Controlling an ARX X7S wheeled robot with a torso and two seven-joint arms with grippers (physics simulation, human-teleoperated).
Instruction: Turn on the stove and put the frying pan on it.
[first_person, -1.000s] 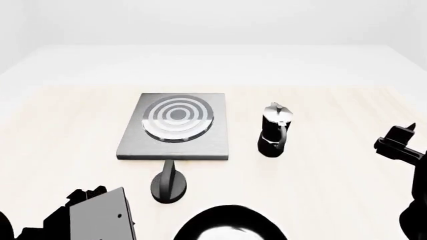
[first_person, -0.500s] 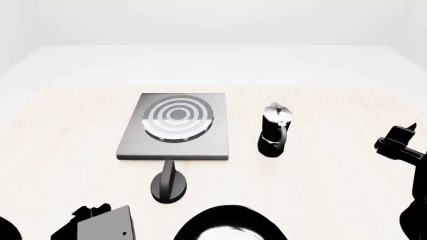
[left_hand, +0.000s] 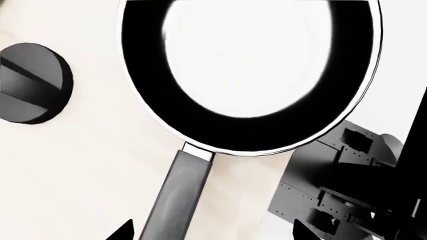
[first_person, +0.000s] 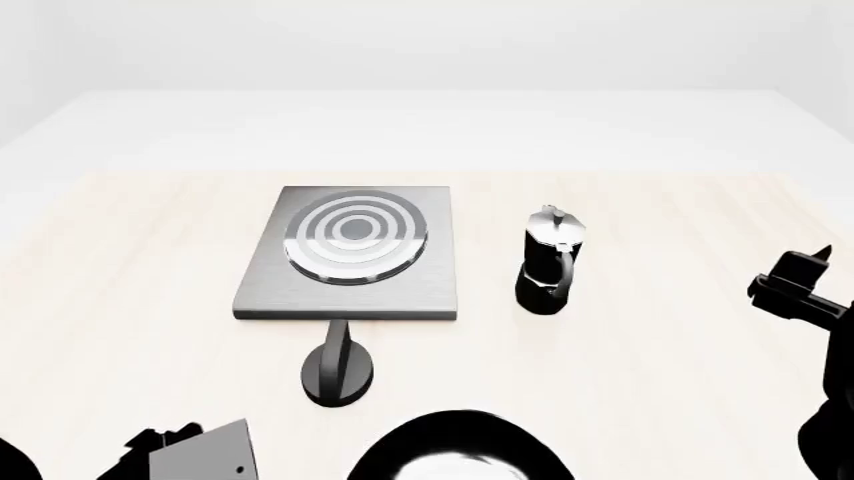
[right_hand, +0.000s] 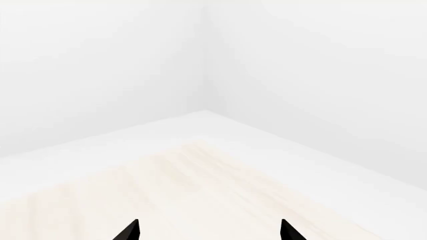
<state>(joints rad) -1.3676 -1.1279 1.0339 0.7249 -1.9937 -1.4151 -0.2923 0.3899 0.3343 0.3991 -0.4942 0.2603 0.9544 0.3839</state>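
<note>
The frying pan (first_person: 461, 452) lies at the table's near edge, a wide black pan with a glossy inside; only its far rim shows in the head view. It fills the left wrist view, where the frying pan's handle (left_hand: 175, 195) runs back between the tips of my open left gripper (left_hand: 213, 232), closer to one tip and not clasped. The grey stove (first_person: 350, 252) with concentric rings sits mid-table. Its round black knob (first_person: 338, 370) stands apart in front of it and shows as the knob (left_hand: 30, 82) beside the pan. My right gripper (right_hand: 208, 231) is open over bare table.
A black-and-silver moka pot (first_person: 550, 262) stands upright to the right of the stove. My left arm (first_person: 200, 455) is at the bottom left, my right arm (first_person: 801, 285) at the right edge. Part of my own base (left_hand: 340, 192) shows beside the pan.
My left arm has drawn back toward me, sinking lower in the head view. The right arm, pan, stove and knob have not moved.
</note>
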